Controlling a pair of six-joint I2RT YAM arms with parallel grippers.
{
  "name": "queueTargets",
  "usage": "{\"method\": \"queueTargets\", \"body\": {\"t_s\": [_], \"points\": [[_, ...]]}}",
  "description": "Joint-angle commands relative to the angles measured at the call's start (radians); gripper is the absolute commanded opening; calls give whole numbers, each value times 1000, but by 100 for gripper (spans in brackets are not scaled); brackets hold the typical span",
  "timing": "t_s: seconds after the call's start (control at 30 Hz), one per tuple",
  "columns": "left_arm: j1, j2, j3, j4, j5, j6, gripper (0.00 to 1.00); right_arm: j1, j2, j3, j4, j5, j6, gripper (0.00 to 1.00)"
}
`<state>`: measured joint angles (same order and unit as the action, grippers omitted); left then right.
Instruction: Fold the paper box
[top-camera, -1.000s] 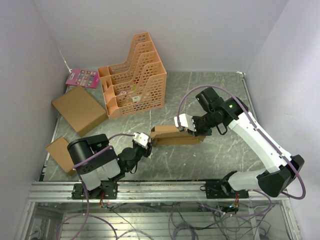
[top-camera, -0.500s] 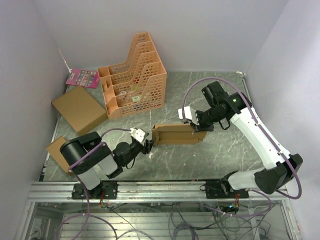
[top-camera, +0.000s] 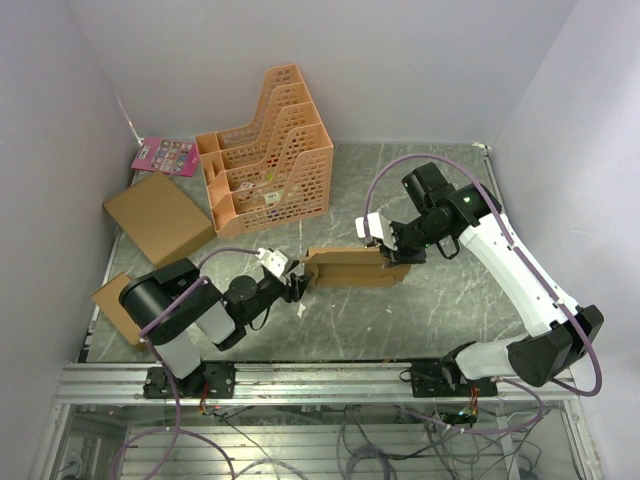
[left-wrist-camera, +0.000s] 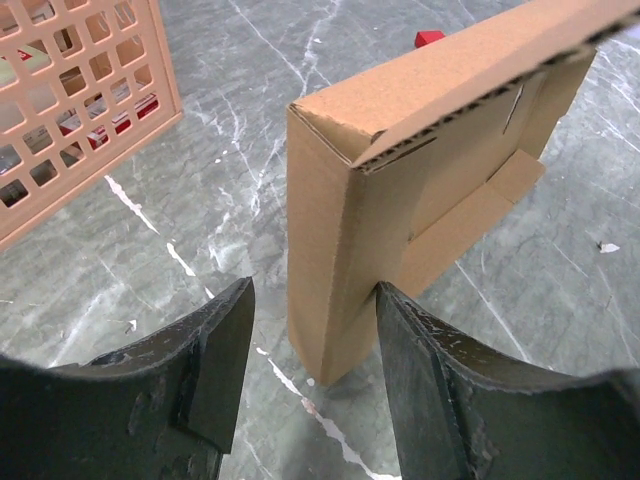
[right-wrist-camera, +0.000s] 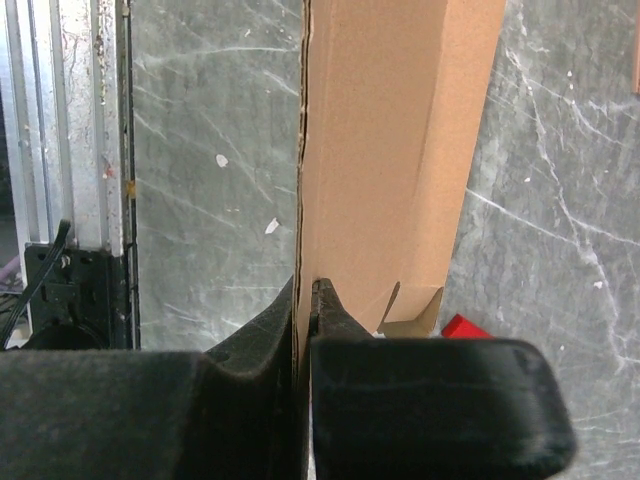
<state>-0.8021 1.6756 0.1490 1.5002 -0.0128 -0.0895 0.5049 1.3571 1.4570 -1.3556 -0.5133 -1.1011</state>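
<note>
Evidently right tool clamps paper box wall, hiding its edge; left tool gapes around corner.

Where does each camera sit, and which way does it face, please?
Top external: above and behind the arms, looking down on the grey marbled table; both arms show, bases nearest, left end effector and right end effector at opposite ends of the brown cardboard paper box.
Left wrist: on that arm's wrist, facing forward past its open fingers to the box's end and the orange plastic lattice file rack.
Right wrist: on that wrist, looking along its shut fingers pinching the box's wall.
Shared: all three show the box.
</note>
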Motion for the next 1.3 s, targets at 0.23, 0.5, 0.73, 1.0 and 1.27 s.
{"method": "queueTargets", "body": {"t_s": [0.23, 0.5, 0.73, 1.0, 1.27], "points": [[33, 51, 49, 225, 14, 12, 64, -1, 9, 6, -25, -66, -17, 0], [36, 61, 76, 227, 8, 28, 64, -1, 26, -2, -24, -97, -14, 0], [36, 67, 89, 226, -65, 35, 57, -6, 50, 8, -18, -97, 8, 0], [36, 76, 85, 227, -89, 14, 44, -6, 68, 14, 42, -92, 84, 0], [36, 94, 91, 226, -137, -21, 34, -6, 93, 30, 91, -113, 175, 0]]}}
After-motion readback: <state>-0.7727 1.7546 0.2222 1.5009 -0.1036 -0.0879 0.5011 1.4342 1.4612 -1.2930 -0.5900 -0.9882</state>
